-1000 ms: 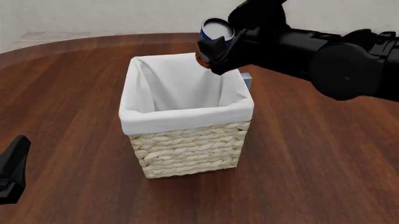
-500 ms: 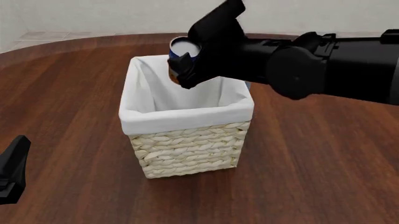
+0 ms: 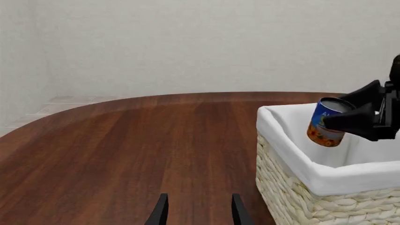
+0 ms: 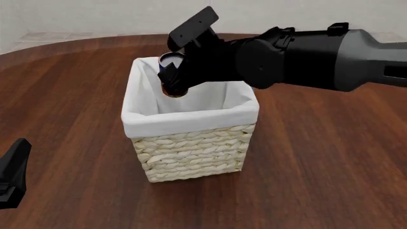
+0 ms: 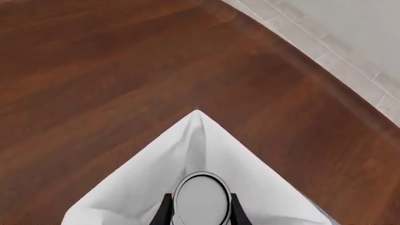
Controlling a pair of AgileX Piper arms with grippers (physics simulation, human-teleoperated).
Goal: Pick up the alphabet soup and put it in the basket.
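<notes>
The alphabet soup can (image 4: 170, 67) has a blue and orange label and a silver-white top. My right gripper (image 4: 174, 72) is shut on it and holds it over the open mouth of the basket (image 4: 190, 152), about level with the white liner rim at the far left corner. The can also shows in the left wrist view (image 3: 327, 122) and the right wrist view (image 5: 201, 198), between the fingers (image 5: 164, 211). The basket shows in the left wrist view (image 3: 300, 187) too. My left gripper (image 3: 196, 213) is open and empty, low over the table at the near left (image 4: 11, 176).
The dark wooden round table (image 4: 318, 167) carries the basket at its middle. The right arm (image 4: 318, 57) stretches across above the basket's back right. A pale tiled floor lies beyond the table's far edge (image 5: 350, 51).
My right gripper has moved left and down with the can, from above the basket's back right edge to over its opening. The left arm has not moved.
</notes>
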